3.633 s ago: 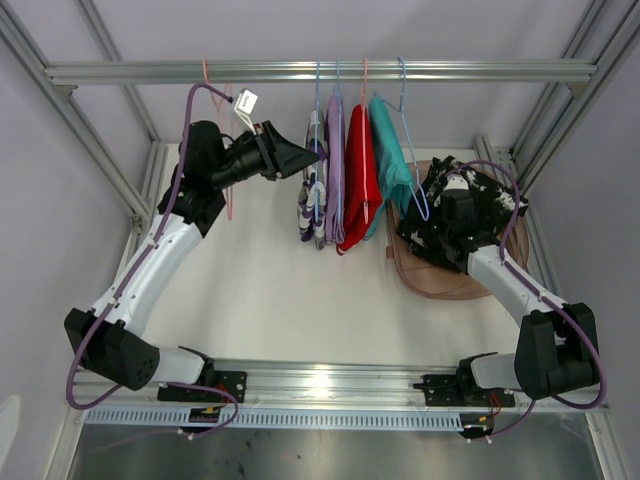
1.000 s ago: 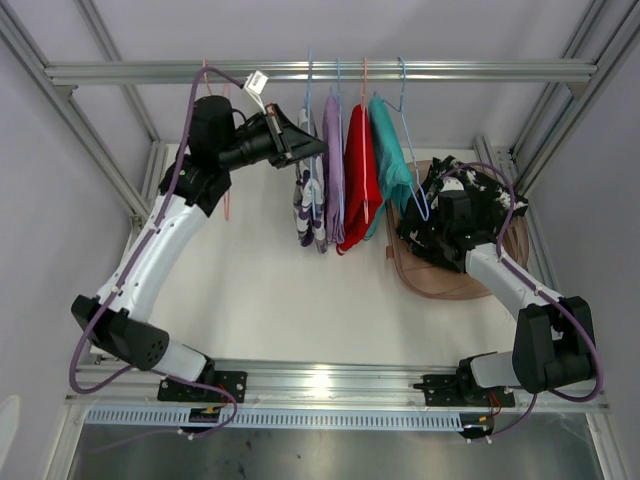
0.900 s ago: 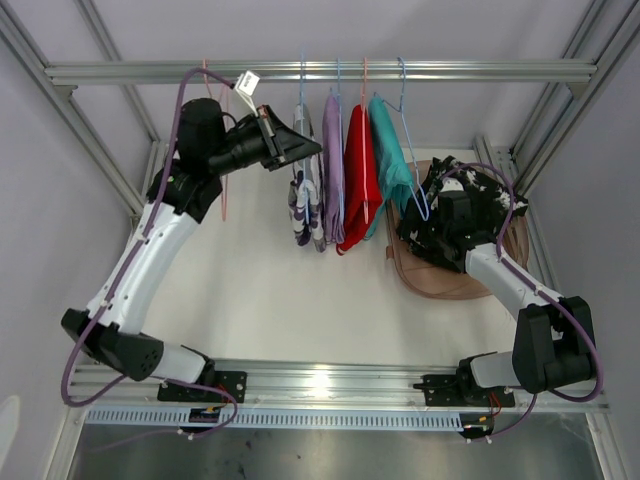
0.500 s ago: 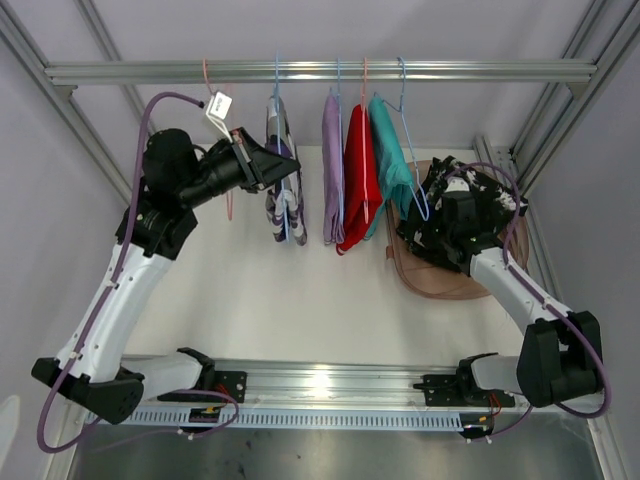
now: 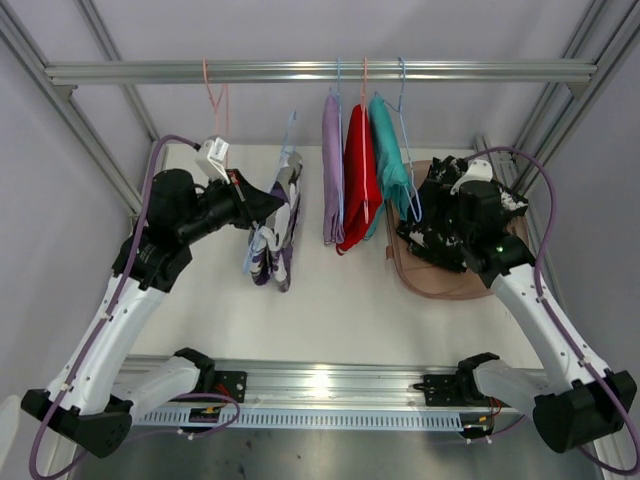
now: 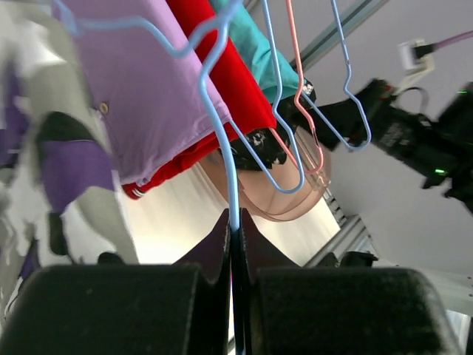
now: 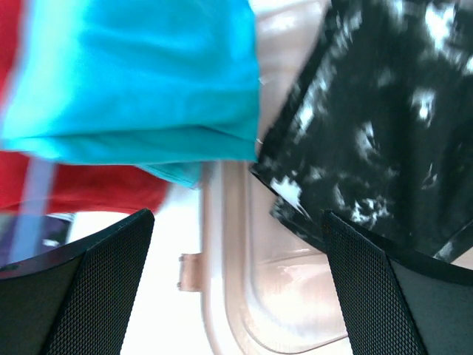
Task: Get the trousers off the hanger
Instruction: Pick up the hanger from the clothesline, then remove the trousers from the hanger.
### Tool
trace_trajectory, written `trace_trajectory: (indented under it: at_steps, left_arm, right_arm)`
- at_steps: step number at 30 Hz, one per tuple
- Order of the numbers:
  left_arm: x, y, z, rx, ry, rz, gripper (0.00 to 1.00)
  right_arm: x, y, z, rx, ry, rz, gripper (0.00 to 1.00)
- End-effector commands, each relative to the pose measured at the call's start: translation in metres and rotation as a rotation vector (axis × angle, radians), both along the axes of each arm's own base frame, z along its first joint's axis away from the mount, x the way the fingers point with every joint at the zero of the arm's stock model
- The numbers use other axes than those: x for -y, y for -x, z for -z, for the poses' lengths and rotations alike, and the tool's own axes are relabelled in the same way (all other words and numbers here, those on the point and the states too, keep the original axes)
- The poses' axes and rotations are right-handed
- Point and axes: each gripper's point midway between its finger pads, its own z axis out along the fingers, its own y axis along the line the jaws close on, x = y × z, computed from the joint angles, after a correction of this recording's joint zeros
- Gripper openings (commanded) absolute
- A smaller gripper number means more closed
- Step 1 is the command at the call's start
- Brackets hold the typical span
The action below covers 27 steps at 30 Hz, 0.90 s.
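Observation:
My left gripper is shut on the wire of a light-blue hanger that carries the purple-and-white patterned trousers. The hanger is off the rail, left of the rest. In the left wrist view the jaws pinch the hanger wire, with the patterned trousers at the left. Lilac, red and teal trousers hang on the rail. Black speckled trousers lie in a tan basket. My right gripper is open over the basket rim, holding nothing.
An empty pink hanger hangs on the rail at the left. A blue hanger carries the teal trousers. Metal frame posts stand at both sides, and a rail runs along the near edge.
My left arm has drawn the hanger with the patterned trousers leftward along the rail, then off it and down toward the near side. The right arm has risen well up over the basket.

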Motion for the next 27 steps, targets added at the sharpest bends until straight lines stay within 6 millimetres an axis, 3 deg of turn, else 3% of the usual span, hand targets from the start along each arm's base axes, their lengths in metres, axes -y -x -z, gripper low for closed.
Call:
trace_trajectory:
  at_steps: [1,5,7,8,13,15,20,24,27]
  left_arm:
    - [-0.007,0.003,-0.054,0.281,0.032,-0.005,0.0]
    - [-0.01,0.004,-0.034,0.268,0.017,-0.015,0.0]
    - [-0.01,0.003,-0.031,0.271,0.018,-0.022,0.01]
    - [-0.009,0.001,-0.019,0.252,0.009,-0.02,0.01]
    - [-0.008,-0.004,-0.001,0.232,-0.002,-0.022,0.0]
    - [-0.008,-0.004,0.005,0.221,-0.001,-0.019,0.0]
    - [-0.017,-0.008,0.017,0.2,0.005,-0.083,0.0]
    - [-0.029,-0.01,0.018,0.202,0.03,-0.167,0.0]
    - [-0.042,-0.013,0.026,0.177,0.046,-0.255,0.0]
  right_arm:
    - [-0.006,0.016,-0.05,0.108,0.008,-0.011,0.99]
    - [-0.029,0.035,-0.086,0.207,0.014,-0.084,1.0]
    - [-0.049,0.05,-0.097,0.235,0.022,-0.154,0.99]
    - [-0.047,0.052,-0.102,0.248,0.039,-0.123,1.0]
    - [-0.065,0.072,-0.119,0.286,0.067,-0.164,0.99]
    - [-0.082,0.083,-0.124,0.306,0.064,-0.229,0.99]
    - [-0.125,0.112,-0.128,0.361,0.091,-0.409,0.99]
    - [-0.176,0.145,-0.129,0.4,0.109,-0.598,0.99]
    - [-0.195,0.143,-0.112,0.377,0.19,-0.602,0.99]
